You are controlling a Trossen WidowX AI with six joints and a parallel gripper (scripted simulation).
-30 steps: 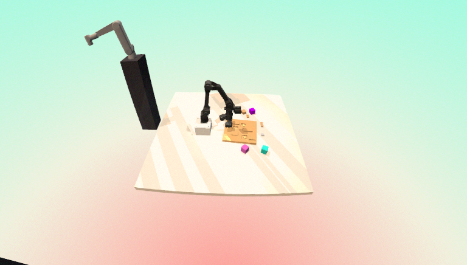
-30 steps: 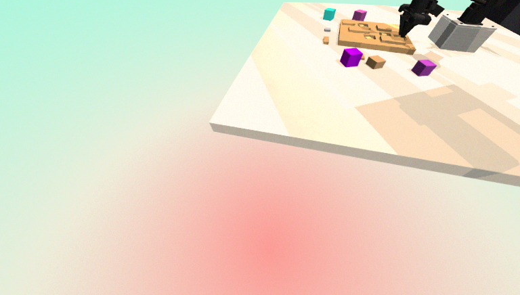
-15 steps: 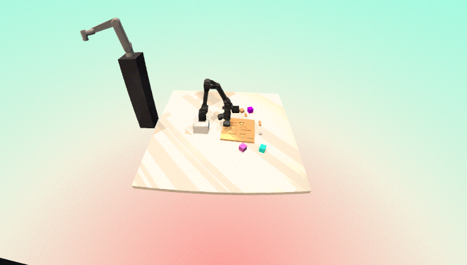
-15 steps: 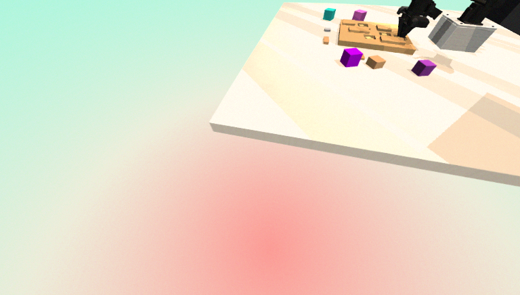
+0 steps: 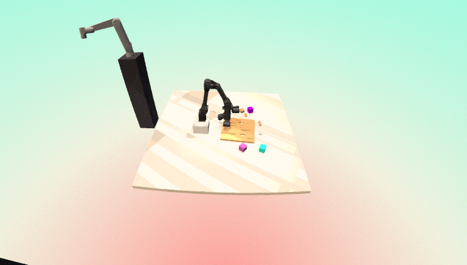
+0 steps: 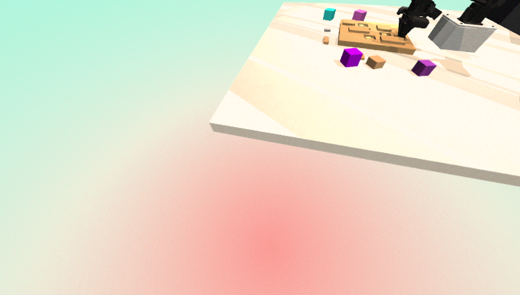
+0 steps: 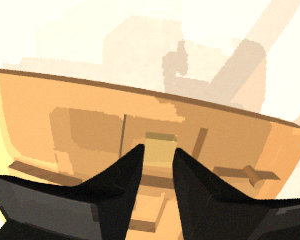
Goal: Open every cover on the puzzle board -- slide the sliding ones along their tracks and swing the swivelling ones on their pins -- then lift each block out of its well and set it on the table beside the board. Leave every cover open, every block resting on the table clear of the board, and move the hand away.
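Observation:
The orange puzzle board [image 5: 237,134] [image 6: 367,43] [image 7: 30,115] lies on the table in front of the arm's base. My gripper [image 5: 226,123] [image 6: 402,34] [image 7: 158,151] is down at the board's corner nearest the base. In the wrist view its fingers close on a small yellow-tan block [image 7: 160,145] sitting in a well. Covers and tracks show around it on the board. Blocks lie on the table off the board: magenta [image 5: 250,109] [image 6: 351,57], pink [image 5: 242,147] [image 6: 359,14], teal [image 5: 262,147] [image 6: 328,13], orange [image 6: 376,61] and dark purple [image 6: 423,67].
The arm's grey base [image 5: 200,127] [image 6: 458,35] stands beside the board. A tall black pillar [image 5: 137,90] with a camera arm stands off the table's far left corner. Two small bits, one white [image 6: 327,29] and one orange [image 6: 326,40], lie by the board's far side.

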